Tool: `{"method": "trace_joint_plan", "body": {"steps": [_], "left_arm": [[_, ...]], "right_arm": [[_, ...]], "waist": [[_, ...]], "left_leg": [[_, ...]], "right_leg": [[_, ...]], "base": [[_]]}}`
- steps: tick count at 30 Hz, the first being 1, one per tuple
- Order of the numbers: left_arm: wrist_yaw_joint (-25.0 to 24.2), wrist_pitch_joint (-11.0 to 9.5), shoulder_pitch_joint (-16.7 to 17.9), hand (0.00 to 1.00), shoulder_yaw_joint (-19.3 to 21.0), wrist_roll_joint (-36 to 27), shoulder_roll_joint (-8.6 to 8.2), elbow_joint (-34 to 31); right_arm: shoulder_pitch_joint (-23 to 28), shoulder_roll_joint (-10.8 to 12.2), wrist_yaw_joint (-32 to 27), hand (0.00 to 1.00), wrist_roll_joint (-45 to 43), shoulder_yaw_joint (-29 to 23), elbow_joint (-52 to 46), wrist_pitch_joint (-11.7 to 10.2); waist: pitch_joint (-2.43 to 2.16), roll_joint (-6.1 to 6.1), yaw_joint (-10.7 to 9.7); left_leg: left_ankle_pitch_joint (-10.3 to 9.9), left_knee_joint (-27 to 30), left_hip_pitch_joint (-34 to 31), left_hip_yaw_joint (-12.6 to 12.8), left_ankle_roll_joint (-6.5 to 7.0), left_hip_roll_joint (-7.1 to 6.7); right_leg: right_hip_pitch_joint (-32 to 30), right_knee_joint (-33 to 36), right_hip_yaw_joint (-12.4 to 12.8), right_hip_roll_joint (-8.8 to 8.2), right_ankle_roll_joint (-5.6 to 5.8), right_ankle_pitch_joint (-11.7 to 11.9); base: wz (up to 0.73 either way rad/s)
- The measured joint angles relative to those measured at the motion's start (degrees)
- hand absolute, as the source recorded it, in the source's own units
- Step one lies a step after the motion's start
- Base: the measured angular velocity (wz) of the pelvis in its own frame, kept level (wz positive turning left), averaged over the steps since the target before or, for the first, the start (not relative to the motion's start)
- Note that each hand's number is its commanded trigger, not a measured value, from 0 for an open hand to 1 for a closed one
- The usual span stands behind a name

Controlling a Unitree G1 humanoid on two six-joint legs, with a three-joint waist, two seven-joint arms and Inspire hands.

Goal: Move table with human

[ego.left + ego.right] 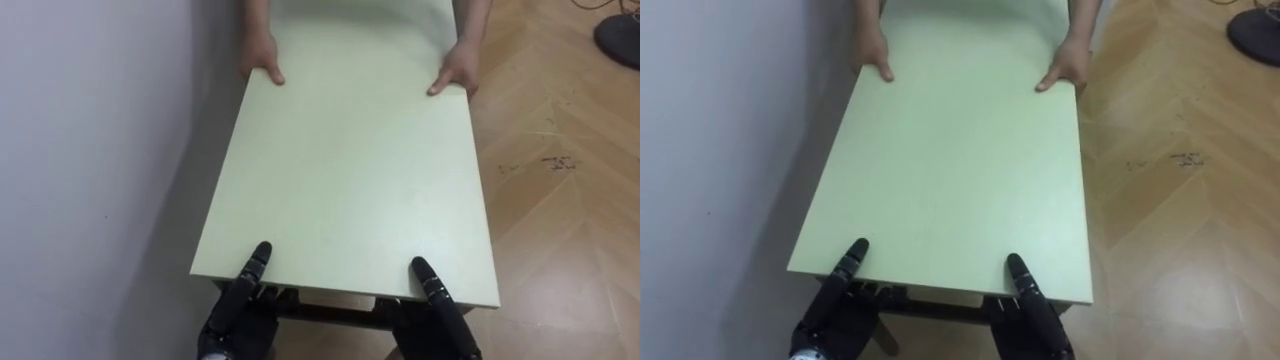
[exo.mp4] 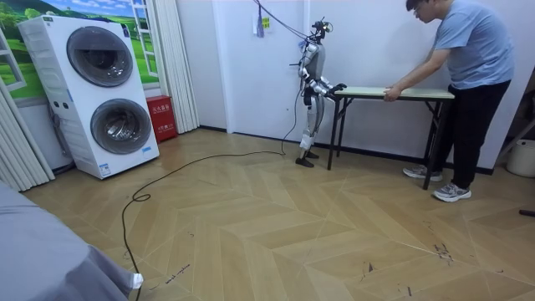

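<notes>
A pale green table (image 1: 350, 170) runs lengthwise away from me beside the wall. At its near edge my left hand (image 1: 235, 305) has its thumb on top of the board and the rest of the hand below it. My right hand (image 1: 445, 310) clamps the same edge in the same way, further right. About midway along a person's hands (image 1: 262, 60) grip both side edges of the top. In the room view the person (image 2: 468, 67) leans over the table (image 2: 401, 90) at its right end, and I stand at its left end.
A white wall (image 1: 90, 150) runs close along the table's left side. Wooden floor (image 1: 560, 200) lies open to the right, with a dark round stand base (image 1: 620, 35) at the far right. Stacked washing machines (image 2: 100, 92) and a red box (image 2: 159, 117) stand well off.
</notes>
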Motion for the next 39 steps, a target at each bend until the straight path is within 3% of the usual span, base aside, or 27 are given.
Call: {"method": "trace_joint_plan", "body": {"steps": [4,9,16,39], "left_arm": [[-1.98,-1.13,-0.13,0.00,0.00,7.37,0.71,0.45],[-2.82,-1.14,0.04,0.00,-0.49,10.65,0.84,2.22],[-2.83,-1.14,0.56,0.00,-1.01,10.67,1.73,2.65],[-2.93,-1.49,0.68,0.00,-1.26,10.84,1.98,4.32]], "right_arm": [[-0.76,-1.34,2.88,0.00,-5.25,-0.09,1.00,0.00],[-1.47,-1.54,4.46,0.00,-8.08,-0.31,2.51,0.07],[-1.45,-1.50,4.89,0.00,-8.08,-0.24,2.64,0.11],[-1.89,-1.93,7.98,0.00,-10.89,-0.55,5.26,0.09]], "waist": [[-0.35,0.27,-0.05],[-0.54,0.37,0.16],[-0.54,0.36,0.18],[-0.52,-0.11,0.06]], "left_leg": [[0.00,-0.32,0.58,-0.06,0.00,0.00],[-0.09,-0.11,1.39,-0.08,-0.13,0.09],[-0.07,0.09,1.42,-0.05,-0.14,0.10],[-0.07,-0.48,1.88,-0.10,-0.15,0.12]], "right_leg": [[0.73,-0.07,0.17,0.01,0.01,0.00],[1.70,-0.31,0.16,0.15,0.00,0.00],[1.76,-0.22,0.18,0.15,-0.02,0.01],[2.35,-1.02,-0.05,0.23,0.00,0.02]], "base": [[0.00],[0.00],[0.00],[0.00]]}}
